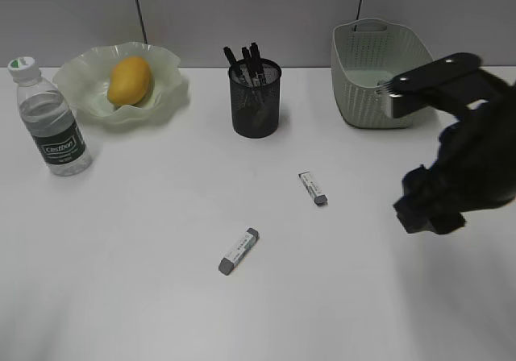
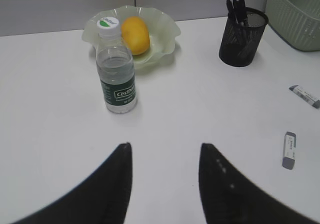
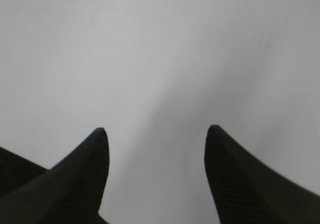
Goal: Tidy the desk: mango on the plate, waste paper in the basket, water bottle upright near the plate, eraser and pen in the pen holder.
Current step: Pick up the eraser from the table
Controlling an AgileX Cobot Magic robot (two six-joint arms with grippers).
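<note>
The mango (image 1: 130, 80) lies in the plate (image 1: 169, 95) at the back left. The water bottle (image 1: 52, 123) stands upright left of the plate. The pen holder (image 1: 255, 103) holds several black pens. Two grey-and-white erasers lie on the desk (image 1: 121, 256), one in the middle (image 1: 314, 188) and one nearer the front (image 1: 239, 251). The basket (image 1: 367, 95) stands at the back right. The waste paper is not visible. My right gripper (image 3: 156, 130) is open and empty above bare desk, at the right of the exterior view (image 1: 431, 204). My left gripper (image 2: 165, 146) is open and empty, short of the bottle (image 2: 116, 69).
The left wrist view also shows the mango (image 2: 135, 34), the plate (image 2: 167, 31), the pen holder (image 2: 242, 41), the basket (image 2: 295, 19) and both erasers (image 2: 289, 150) (image 2: 305, 96). A grey panel wall runs behind the desk.
</note>
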